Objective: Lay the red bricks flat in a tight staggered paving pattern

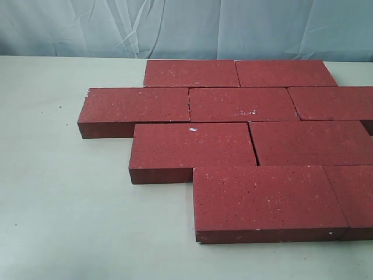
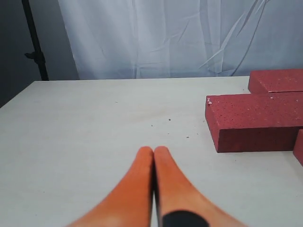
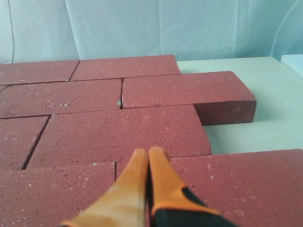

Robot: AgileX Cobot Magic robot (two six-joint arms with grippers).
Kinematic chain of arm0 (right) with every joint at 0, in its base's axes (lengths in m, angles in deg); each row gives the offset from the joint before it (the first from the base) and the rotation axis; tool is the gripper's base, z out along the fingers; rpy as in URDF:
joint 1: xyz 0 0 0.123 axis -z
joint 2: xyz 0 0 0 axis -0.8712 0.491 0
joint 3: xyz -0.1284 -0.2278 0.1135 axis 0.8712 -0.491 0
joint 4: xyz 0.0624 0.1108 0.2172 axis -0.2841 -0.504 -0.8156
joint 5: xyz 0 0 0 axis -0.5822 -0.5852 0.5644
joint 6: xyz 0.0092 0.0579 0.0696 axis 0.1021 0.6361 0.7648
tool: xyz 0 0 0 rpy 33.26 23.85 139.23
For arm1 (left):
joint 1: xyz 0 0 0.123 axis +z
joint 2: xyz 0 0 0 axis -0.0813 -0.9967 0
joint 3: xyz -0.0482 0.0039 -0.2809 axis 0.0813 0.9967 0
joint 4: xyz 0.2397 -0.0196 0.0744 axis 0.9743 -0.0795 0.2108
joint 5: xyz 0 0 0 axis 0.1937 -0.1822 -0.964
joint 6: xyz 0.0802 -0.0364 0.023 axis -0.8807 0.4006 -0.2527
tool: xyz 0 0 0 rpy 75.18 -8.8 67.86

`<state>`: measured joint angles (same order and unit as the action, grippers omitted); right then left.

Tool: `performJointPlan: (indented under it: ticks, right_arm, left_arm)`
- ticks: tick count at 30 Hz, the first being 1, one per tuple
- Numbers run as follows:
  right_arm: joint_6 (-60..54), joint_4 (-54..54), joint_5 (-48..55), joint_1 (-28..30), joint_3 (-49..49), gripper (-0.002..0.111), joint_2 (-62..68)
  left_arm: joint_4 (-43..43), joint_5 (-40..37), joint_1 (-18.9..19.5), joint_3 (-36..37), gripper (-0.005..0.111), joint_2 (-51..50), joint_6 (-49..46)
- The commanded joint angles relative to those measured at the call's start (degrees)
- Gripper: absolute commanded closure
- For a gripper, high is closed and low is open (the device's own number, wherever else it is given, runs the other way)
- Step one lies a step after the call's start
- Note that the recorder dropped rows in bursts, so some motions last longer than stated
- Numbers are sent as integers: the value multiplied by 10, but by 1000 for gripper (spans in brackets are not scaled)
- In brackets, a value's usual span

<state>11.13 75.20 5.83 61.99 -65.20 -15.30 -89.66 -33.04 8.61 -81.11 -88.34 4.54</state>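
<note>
The red bricks (image 1: 242, 105) lie flat on the pale counter (image 1: 58, 221). They are butted edge to edge in four offset rows, so each joint falls against the body of a brick in the next row. A pale cloth (image 1: 70, 29) hangs behind the paving.

The right fingers (image 3: 135, 177) are pressed together with nothing between them. They sit over the paving, with the tips above a seam between two rows; they don't touch the surface. The left fingers (image 2: 139, 179) are likewise closed and empty. They are off the paving, over bare counter, with a jutting brick (image 2: 255, 120) at the paving's edge near but apart from the tips.
</note>
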Motion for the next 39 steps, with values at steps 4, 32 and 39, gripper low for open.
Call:
performJointPlan:
  ticks: [4, 32, 39]
  right_arm:
    - [0, 2, -8, 2, -1, 109, -4]
    - [0, 0, -5, 2, -1, 109, -4]
    - [0, 0, -5, 2, -1, 109, -4]
  left_arm:
    - [10, -2, 0, 3, 107, 3, 24]
    - [64, -1, 0, 3, 107, 3, 108]
    - [75, -1, 0, 3, 107, 3, 108]
